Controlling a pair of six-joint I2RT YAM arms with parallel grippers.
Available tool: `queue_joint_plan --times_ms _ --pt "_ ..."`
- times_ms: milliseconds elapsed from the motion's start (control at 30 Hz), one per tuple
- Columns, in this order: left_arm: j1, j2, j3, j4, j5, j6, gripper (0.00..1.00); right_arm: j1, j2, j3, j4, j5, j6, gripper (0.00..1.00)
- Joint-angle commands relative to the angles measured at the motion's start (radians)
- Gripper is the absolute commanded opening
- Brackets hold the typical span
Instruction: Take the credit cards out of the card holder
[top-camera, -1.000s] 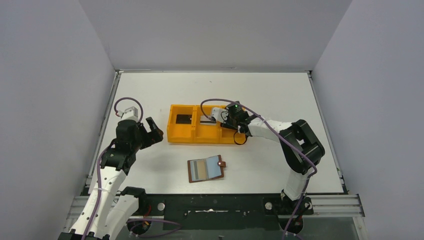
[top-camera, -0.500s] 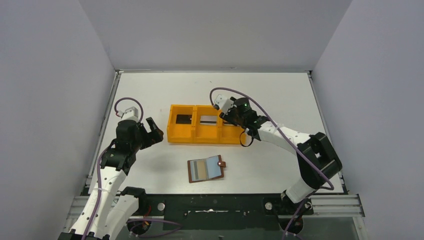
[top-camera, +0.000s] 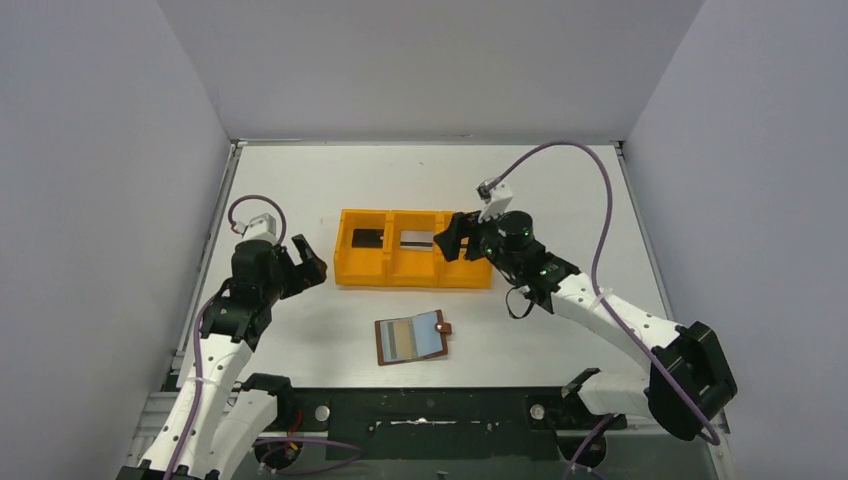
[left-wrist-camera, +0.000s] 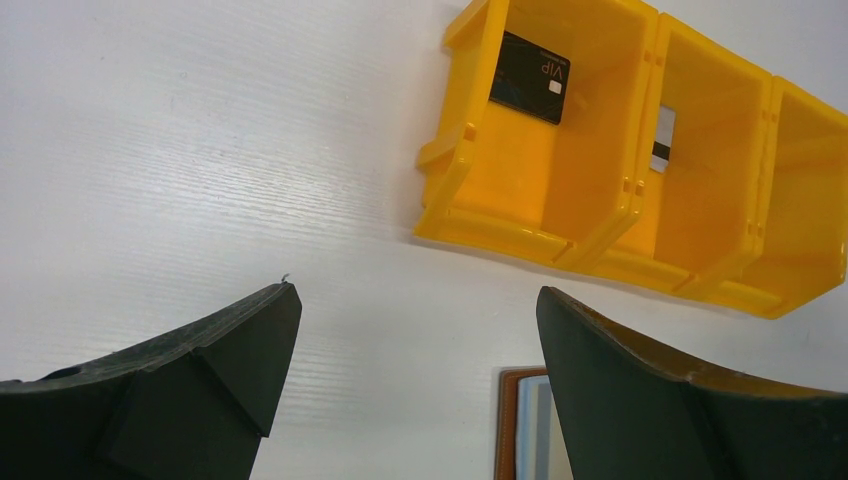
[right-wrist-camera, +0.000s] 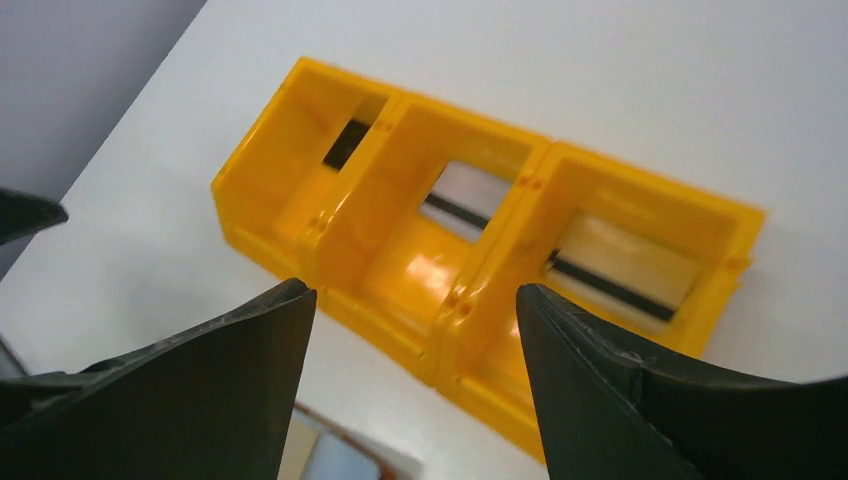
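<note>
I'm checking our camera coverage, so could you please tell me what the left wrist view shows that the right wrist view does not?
Only the left wrist view shows the black card face-on, with its VIP print, in an end compartment. Only the right wrist view shows the gold card, in the opposite end compartment. Both show the orange tray, the grey card in the middle compartment, a corner of the wallet, and an open, empty claw: the left claw and the right claw respectively.

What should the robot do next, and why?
Probably lift the right gripper away from the orange tray. Its jaws stand open and empty, and each compartment holds a card: the black card, the silvery card, the tan card.
</note>
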Motion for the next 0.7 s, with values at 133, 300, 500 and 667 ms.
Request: queue_joint_plan --times_ms 133,300,500,667 --pt "0.0 -0.009 0.012 0.052 -0.013 0.011 0.9 0.382 0.041 -0.07 -0.15 0.409 0.402 0.73" --pt "-0.001 -0.004 0.012 0.053 -0.012 0.011 0.9 0.584 0.095 -0.064 -0.185 0.608 0.511 0.69" --pt "-0.002 -0.007 0.011 0.054 -0.01 0.011 0.89 0.721 0.242 0.05 -0.319 0.75 0.628 0.62" --pt "-0.002 -0.007 0.011 0.054 -0.007 0.011 0.89 0.783 0.384 0.154 -0.388 0.803 0.674 0.57"
